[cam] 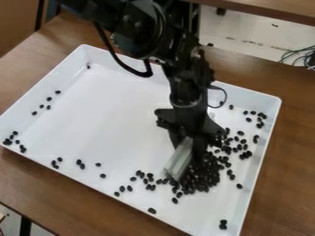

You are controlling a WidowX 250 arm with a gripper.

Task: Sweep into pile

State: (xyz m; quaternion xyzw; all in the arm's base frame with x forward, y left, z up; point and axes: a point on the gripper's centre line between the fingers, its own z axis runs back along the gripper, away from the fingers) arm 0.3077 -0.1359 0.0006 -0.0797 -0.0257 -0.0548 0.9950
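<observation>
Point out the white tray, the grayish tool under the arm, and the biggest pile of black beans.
White tray (117,106): camera view, on the bare floor of its left half.
Grayish tool (179,160): camera view, middle of its flat face.
Biggest pile of black beans (201,176): camera view, its dense middle.

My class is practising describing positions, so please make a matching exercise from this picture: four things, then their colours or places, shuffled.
1. Tray
2. Table
3. Densest heap of dark beans
4. Robot arm

A. Brown, under the tray
B. Black, coming in from the top edge
C. White, with raised sides
D. Beside the pale tool

Pairs: 1-C, 2-A, 3-D, 4-B
</observation>
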